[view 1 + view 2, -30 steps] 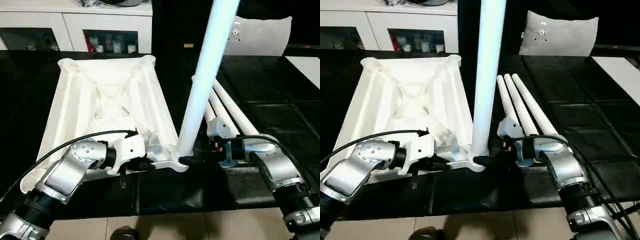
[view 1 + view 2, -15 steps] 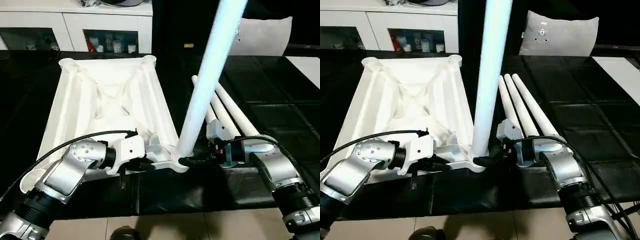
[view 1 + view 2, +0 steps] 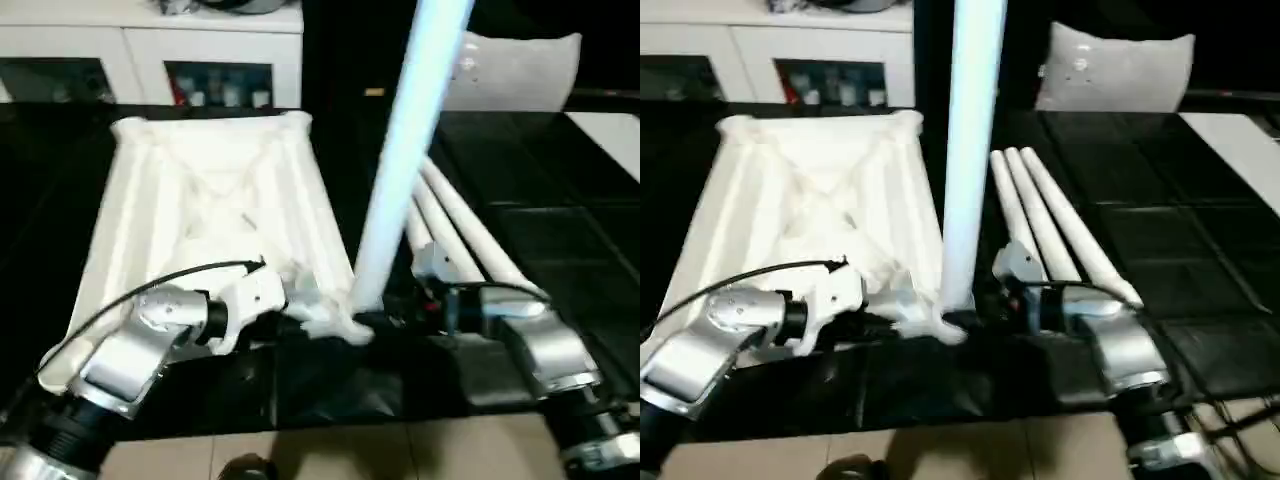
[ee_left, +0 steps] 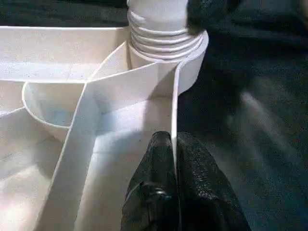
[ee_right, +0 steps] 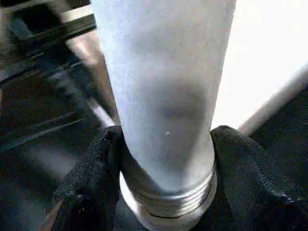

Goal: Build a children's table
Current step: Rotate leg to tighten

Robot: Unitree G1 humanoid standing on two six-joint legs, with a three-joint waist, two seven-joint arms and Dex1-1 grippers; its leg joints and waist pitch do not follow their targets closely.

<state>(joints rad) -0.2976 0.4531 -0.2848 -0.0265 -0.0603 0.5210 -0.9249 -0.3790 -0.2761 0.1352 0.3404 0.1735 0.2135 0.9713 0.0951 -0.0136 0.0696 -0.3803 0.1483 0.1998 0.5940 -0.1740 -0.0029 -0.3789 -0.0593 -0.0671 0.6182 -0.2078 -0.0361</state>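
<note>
- Children's table top (image 3: 210, 200), white ribbed plastic, upside down: near corner socket (image 4: 166, 53) carries one upright white tubular leg (image 3: 400, 170).
- Right gripper (image 5: 166, 163) clasps that leg's base; left gripper (image 4: 171, 159) pinches the top's rim beside it.
- Three white tapered legs (image 3: 1050, 220) lie beside the top, unfitted.

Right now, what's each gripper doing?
Left gripper: shut on a rib of the white plastic tabletop.
Right gripper: closed around the upright white tubular leg.

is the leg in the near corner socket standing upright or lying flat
Upright, leaning slightly. The leg rises from the corner socket of the upturned tabletop, its threaded end in the socket.
</note>
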